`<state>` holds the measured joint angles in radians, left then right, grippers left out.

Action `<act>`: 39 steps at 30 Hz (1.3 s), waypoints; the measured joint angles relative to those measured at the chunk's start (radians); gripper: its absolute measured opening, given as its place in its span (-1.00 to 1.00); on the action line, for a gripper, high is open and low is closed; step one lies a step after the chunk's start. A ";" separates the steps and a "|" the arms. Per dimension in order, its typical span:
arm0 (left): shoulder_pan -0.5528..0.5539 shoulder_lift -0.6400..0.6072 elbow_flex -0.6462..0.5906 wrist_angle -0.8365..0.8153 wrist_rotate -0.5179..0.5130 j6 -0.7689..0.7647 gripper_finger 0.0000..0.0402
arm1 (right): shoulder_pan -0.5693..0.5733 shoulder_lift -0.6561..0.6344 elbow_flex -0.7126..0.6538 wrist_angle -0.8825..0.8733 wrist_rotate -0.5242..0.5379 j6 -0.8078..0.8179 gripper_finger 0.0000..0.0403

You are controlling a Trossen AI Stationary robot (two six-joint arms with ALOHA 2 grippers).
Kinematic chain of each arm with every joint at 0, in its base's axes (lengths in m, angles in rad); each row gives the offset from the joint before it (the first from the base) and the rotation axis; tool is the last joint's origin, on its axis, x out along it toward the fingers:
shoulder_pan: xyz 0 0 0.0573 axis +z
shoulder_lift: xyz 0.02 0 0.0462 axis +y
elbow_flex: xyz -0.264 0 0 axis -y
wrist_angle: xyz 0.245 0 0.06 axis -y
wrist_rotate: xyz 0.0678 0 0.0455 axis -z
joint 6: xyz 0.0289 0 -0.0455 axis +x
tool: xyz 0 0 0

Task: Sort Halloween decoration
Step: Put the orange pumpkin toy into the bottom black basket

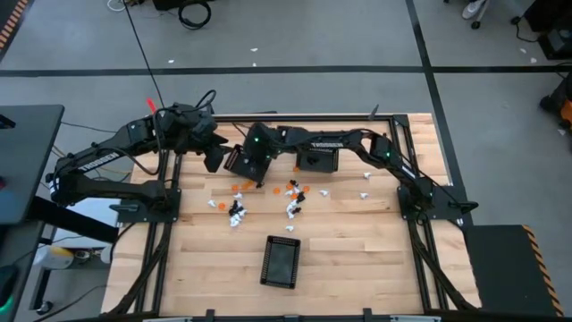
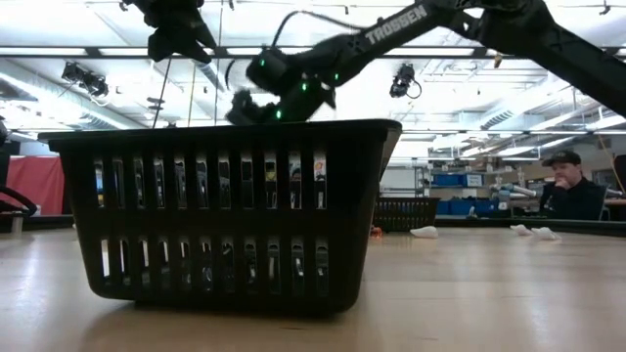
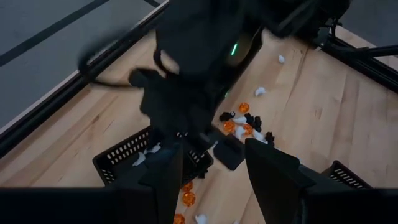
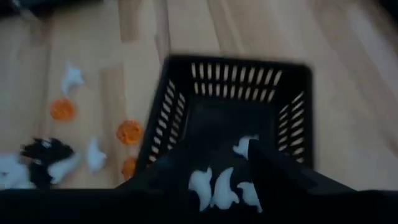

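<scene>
Tabletop (image 1: 357,259): right gripper (image 4: 205,168) seemingly above basketed white trinkets (image 4: 221,186).

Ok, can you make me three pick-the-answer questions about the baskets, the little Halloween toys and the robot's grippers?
1. Where is the right gripper?
A. over the basket at the table's back left
B. over the front basket
C. off the table

2. What colour are the trinkets inside that basket?
A. orange
B. white
C. black

3. How many black baskets are on the table?
A. one
B. two
C. three

Answers:
1 A: the high view shows the right arm stretched across, ending above the back left basket.
2 B: the right wrist view shows only white trinkets lying in it.
3 C: the high view shows two at the back, with a third basket alone in front.
</scene>
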<state>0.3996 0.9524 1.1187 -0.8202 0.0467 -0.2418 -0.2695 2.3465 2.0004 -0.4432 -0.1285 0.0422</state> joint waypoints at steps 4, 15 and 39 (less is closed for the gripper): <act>0.000 0.000 0.000 0.000 0.000 0.000 -0.09 | -0.009 -0.059 0.009 -0.075 0.005 0.020 -0.16; 0.000 0.002 0.000 0.000 0.000 -0.008 -0.09 | 0.001 -0.377 -0.258 -0.255 0.083 -0.010 -0.16; 0.000 0.002 0.000 0.001 0.000 -0.007 -0.09 | 0.079 -0.572 -0.902 -0.038 -0.042 -0.193 -0.10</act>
<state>0.3998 0.9539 1.1191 -0.8196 0.0465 -0.2485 -0.1906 1.7743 1.0981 -0.4811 -0.1702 -0.1504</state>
